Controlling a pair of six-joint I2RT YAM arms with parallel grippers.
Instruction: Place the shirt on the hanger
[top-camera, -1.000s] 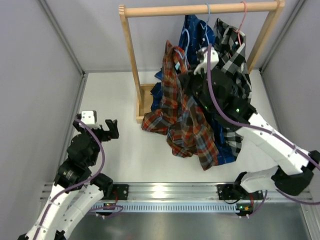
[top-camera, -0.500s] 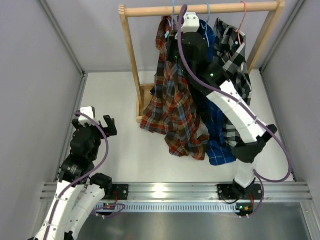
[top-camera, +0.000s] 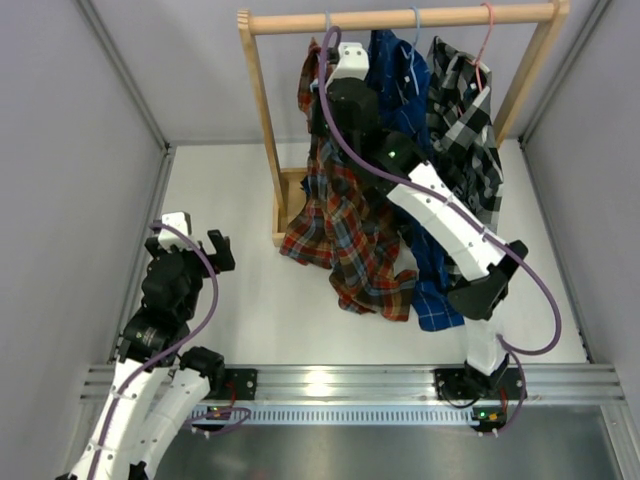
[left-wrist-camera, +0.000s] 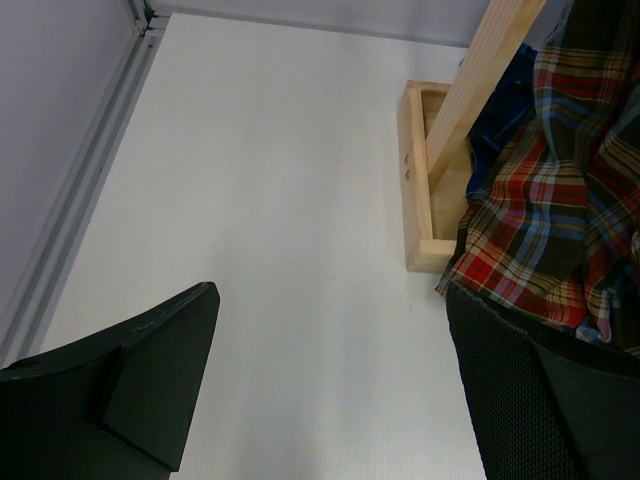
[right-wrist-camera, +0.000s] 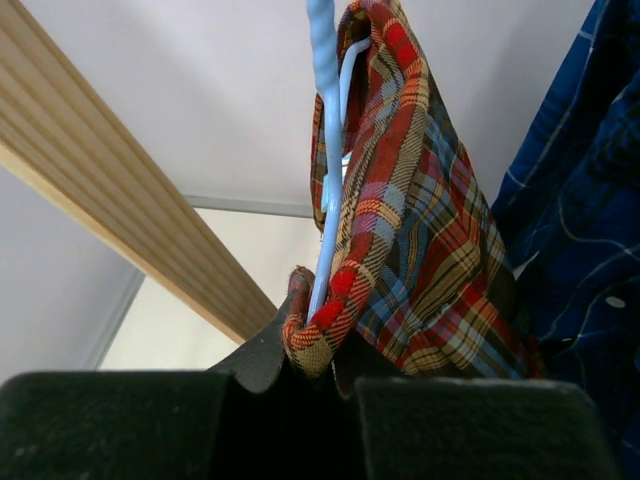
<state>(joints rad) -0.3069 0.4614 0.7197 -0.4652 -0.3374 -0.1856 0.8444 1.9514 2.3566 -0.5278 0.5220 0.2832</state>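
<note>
Seen from above, the right arm (top-camera: 440, 215) is holding the shirt (top-camera: 345, 225) up at the rail (top-camera: 450, 16). In the last half-second it slid the shirt left, away from the blue shirt (top-camera: 400, 70). That looks like the hanging step, nearly done. The left gripper (top-camera: 192, 252) has barely stirred.

Its wrist view shows the jaws wide apart and holding nothing, with the shirt's hem down by the rack foot (left-wrist-camera: 420, 180).

The right wrist view has the right gripper (right-wrist-camera: 312, 365) clamped on the collar beside the hanger (right-wrist-camera: 325, 150). Whether the hook sits over the rail, I cannot tell.
</note>
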